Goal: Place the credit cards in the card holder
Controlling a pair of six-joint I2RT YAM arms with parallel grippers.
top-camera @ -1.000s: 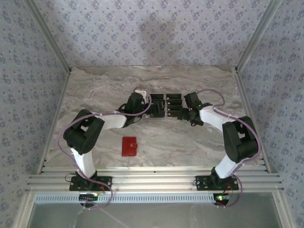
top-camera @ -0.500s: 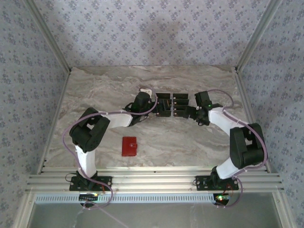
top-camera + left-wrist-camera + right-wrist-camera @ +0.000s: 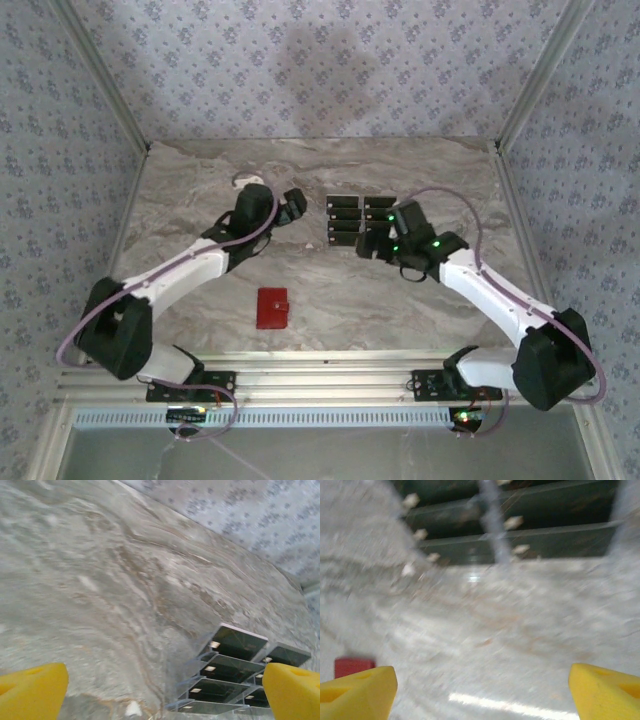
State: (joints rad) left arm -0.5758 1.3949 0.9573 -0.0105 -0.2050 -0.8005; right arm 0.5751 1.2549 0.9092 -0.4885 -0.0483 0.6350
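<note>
Cards: the credit cards (image 3: 344, 214) sit in two short columns toward the far middle of the bench (image 3: 450, 300). From the left wrist you see them lying stepped (image 3: 235, 642) in a clear tiered rack (image 3: 192, 685), none lifted out.
Holder: the card holder (image 3: 271, 308) lies flat and folded shut on the near part of the bench, well apart from the cards. It shows as a small red patch low on the left in your right wrist view (image 3: 352, 666).
Left fingers: the left fingers (image 3: 30, 690) are spread wide and empty, hovering to the left of the cards with bare marble between them.
Right fingers: the right fingers (image 3: 605, 687) are also wide with nothing between them, just on the near side of the right column. That view is blurred, so judge contact from above.
Stage: by the look of it no card is picked and the holder is not opened; you are lifting both hands away from the rack after shifting it.
Risk, grip: the cards are thin, flat and probably slick, so a shallow pinch may slip or drag two at once.
Risk, rack: the clear rack is hard to see and likely light; a nudge could slide it or spill the stack.
Risk, arms: both wrists are near the same rack, so reaching together invites a clash.
Risk, holder: unless one arm opens and pins it, a pushed card may simply shove it across the bench.
</note>
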